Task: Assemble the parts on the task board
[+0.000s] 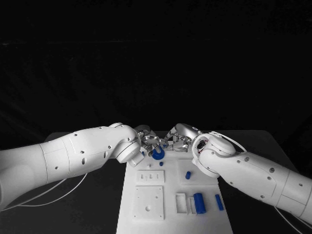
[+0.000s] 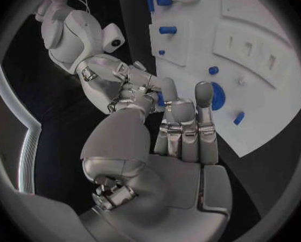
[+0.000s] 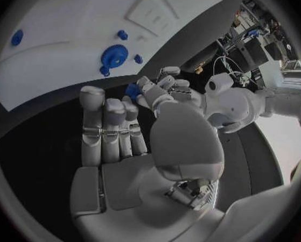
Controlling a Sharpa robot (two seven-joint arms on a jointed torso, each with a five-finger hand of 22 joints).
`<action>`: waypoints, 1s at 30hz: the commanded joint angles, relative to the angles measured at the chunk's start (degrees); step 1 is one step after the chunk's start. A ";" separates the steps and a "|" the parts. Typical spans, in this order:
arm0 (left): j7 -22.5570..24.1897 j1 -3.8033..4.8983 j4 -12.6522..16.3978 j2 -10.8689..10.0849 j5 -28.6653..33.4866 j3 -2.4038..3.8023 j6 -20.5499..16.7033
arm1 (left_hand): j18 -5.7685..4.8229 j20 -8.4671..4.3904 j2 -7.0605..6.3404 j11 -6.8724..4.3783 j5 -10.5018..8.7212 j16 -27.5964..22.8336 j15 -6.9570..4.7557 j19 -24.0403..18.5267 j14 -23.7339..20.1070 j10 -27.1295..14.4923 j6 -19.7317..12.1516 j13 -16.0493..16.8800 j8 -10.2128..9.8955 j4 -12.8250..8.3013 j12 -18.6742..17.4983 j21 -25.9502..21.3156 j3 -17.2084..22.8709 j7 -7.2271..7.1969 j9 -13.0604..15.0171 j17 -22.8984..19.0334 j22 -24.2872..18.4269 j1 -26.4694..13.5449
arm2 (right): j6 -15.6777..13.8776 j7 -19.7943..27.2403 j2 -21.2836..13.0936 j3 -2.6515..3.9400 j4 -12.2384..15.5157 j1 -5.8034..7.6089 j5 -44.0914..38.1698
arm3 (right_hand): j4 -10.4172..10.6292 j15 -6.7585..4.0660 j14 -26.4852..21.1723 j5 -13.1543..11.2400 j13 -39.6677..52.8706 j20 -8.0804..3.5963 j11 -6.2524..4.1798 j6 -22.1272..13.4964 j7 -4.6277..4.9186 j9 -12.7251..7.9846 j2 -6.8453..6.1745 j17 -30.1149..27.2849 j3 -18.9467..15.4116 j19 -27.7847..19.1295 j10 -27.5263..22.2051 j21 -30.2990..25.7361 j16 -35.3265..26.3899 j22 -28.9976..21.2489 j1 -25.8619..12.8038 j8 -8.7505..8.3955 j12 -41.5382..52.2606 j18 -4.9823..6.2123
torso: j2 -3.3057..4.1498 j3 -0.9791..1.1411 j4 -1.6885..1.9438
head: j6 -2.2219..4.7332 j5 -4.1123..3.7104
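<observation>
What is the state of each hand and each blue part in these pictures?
left hand: fingertips at the small blue part; whether it grips is unclear
right hand: fingertips at the same part; grip unclear
small blue part: between the two hands' fingertips
blue gear: flat on the task board, untouched
blue cylinder: lying on the board, untouched

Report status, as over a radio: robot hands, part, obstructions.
Meeting fingertip to fingertip: left robot hand, right robot hand, over task board far end. Between them a small blue part; holder unclear. Below them, blue gear on board.
</observation>
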 commanded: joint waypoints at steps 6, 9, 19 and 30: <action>-1.12 -0.06 0.28 -0.78 0.19 0.02 0.82 | -0.13 -0.04 -0.30 -0.22 0.79 0.34 -0.18 0.56 -0.14 2.28 2.00 -0.27 -0.04 -8.00 0.11 -0.57 7.18 -1.41 6.42 0.19 0.81 -0.28 | -0.06 4.70 -2.06 -0.04 1.01 -0.43 2.95 | 5.70 0.82 -0.79 4.38 -2.81 0.98 0.69 -8.64 1.03 -0.46 -1.84 -0.87 -9.22 2.16 -2.16 -3.10 -0.24 3.04 2.76 -0.43 0.93 1.07 | -0.06 0.07 -0.01 | -0.17 0.23; -1.30 -0.07 0.77 -1.62 -0.57 0.00 1.07 | -0.14 -0.07 -0.70 -0.19 1.22 0.41 -0.23 0.59 -0.16 2.36 2.51 -0.38 -0.11 -8.33 0.30 -0.75 7.17 -1.47 5.75 0.27 1.13 -0.13 | 1.95 6.51 -3.77 -0.04 2.56 -1.14 3.93 | 7.07 1.18 -1.57 6.70 -3.85 1.28 1.09 -13.09 1.50 -0.66 -1.78 -1.23 -10.66 1.76 -3.86 -5.28 -0.55 2.77 3.85 -0.61 0.56 1.32 | -0.09 0.01 -0.15 | -0.26 0.55; -2.45 -0.09 4.29 -4.70 -2.89 -0.70 2.04 | -0.16 -0.25 -1.93 -0.25 4.51 0.19 -0.40 1.15 0.12 2.58 4.19 -2.33 -0.13 -9.21 0.92 -1.97 7.17 -1.61 2.01 0.38 2.94 -0.32 | 2.86 9.61 -9.94 0.10 3.05 -2.04 8.11 | 7.68 1.06 -2.45 9.28 -6.89 1.30 0.81 -7.20 1.02 -0.37 -0.97 -3.44 -11.36 1.68 -5.07 -9.20 -2.29 2.10 3.61 -0.32 0.22 1.59 | -0.21 -0.03 -0.26 | -0.58 0.86; -4.33 -0.72 10.21 -9.53 -9.16 -1.96 -4.39 | 0.09 -0.27 -3.29 -0.46 8.46 2.01 -0.60 2.03 1.48 2.78 6.39 -3.05 -0.12 -10.04 4.22 -2.19 7.36 -2.12 0.61 3.09 4.78 -1.27 | -5.02 16.50 -11.36 1.65 -3.21 0.44 18.99 | 3.31 0.40 -2.47 16.73 -16.34 0.81 -0.13 -1.55 0.43 -0.16 2.04 -9.83 -10.21 1.82 -5.76 -23.01 -11.12 -5.69 1.47 -0.12 -7.00 1.27 | -0.33 0.75 0.03 | -1.51 1.74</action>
